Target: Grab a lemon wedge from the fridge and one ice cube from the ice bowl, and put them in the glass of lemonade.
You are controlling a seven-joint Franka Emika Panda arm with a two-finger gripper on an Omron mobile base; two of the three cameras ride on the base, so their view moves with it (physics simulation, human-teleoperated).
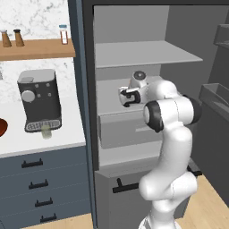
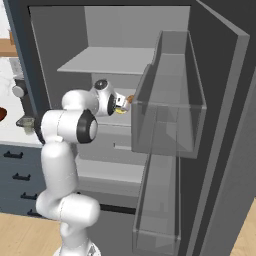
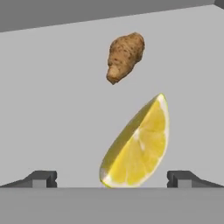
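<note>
The fridge stands open with my arm reaching onto its middle shelf. My gripper is open, one fingertip on each side of the bright yellow lemon wedge, neither touching it. The wedge lies on the grey shelf close in front of the hand, and a yellow bit of the lemon wedge shows at the gripper. The glass of lemonade sits on the counter in front of the coffee machine. A sliver of the ice bowl shows at the left edge. The ice cube is out of view.
A knobbly brown item lies on the shelf beyond the wedge. The open fridge door with its clear bins stands at the right. The coffee machine is on the counter, over dark blue drawers, below a wooden shelf of jars.
</note>
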